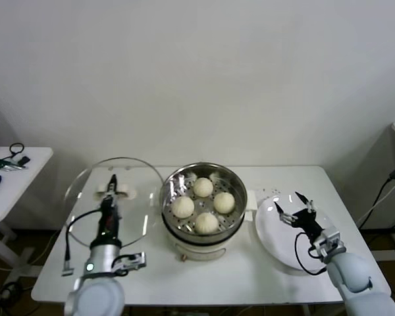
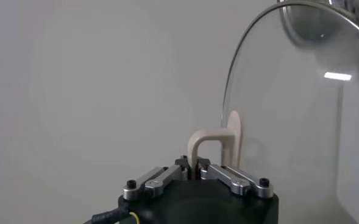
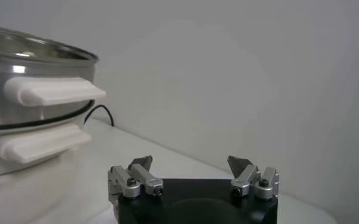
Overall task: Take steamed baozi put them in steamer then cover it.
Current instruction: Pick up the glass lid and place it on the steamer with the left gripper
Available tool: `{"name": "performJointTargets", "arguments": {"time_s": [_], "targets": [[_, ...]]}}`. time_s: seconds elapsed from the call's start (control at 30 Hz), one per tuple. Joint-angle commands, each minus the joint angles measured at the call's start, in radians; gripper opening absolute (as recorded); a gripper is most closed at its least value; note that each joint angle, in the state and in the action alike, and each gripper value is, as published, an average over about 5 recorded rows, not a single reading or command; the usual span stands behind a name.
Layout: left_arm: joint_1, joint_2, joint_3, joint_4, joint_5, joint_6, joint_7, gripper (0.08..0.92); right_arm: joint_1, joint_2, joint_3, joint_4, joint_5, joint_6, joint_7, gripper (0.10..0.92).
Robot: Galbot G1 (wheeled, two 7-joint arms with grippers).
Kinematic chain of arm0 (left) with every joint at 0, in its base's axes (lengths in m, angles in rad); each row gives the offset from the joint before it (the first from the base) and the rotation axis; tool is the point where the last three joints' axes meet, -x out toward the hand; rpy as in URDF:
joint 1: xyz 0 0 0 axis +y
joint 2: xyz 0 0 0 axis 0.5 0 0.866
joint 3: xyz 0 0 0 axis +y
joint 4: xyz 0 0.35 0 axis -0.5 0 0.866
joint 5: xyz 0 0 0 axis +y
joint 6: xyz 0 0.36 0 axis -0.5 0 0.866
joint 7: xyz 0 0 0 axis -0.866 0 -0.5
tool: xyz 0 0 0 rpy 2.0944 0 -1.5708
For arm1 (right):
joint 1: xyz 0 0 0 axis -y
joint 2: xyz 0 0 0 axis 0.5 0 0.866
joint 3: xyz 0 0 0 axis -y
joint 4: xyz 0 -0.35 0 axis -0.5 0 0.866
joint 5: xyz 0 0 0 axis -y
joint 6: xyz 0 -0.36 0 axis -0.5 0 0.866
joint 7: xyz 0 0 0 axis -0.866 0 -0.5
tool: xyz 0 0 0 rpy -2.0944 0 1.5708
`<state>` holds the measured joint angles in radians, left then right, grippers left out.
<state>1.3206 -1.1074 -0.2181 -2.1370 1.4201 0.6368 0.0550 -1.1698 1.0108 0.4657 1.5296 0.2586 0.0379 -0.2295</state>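
A: Left gripper, item one: clamped on the cover handle, lower left of frame, lid lifted clear, likely for carrying to the steamer.

B: Steamer, centre: four steamed baozi inside, uncovered.

A: Right gripper, lower right: fingers apart, empty, idle over the white plate.

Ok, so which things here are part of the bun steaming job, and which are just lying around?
Part of the job:
- four steamed baozi, already in the steamer
- glass cover, its handle clamped in the left gripper, not yet on the steamer
- right gripper, open over the plate

Just lying about:
- white plate
- side table on the robot's left with scissors and other tools on it
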Motion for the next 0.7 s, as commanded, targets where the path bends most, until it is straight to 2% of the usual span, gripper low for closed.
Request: {"name": "performJointTargets", "arguments": {"time_s": [0.03,0.13,0.27,0.57,0.7], "targets": [[-0.339,-0.122,0.380,0.043,0.157,0.138,0.257,0.150,0.012,0.002,0.011,-0.039,-0.010,0.006,0.004,0.823],[-0.386,-0.184,0.428,0.081,0.200,0.149,0.310,0.150,0.007,0.002,0.029,-0.047,-0.011,0.012,0.000,0.823],[-0.412,-0.246,0.478,0.138,0.227,0.149,0.336,0.150,-0.002,0.000,0.051,-0.051,-0.010,0.016,-0.004,0.823],[-0.418,-0.407,0.475,0.280,0.239,0.149,0.332,0.150,-0.014,-0.005,0.082,-0.057,-0.008,0.022,-0.011,0.823],[-0.407,-0.455,0.448,0.335,0.246,0.149,0.320,0.150,-0.017,-0.005,0.085,-0.059,-0.008,0.025,-0.011,0.823]]}}
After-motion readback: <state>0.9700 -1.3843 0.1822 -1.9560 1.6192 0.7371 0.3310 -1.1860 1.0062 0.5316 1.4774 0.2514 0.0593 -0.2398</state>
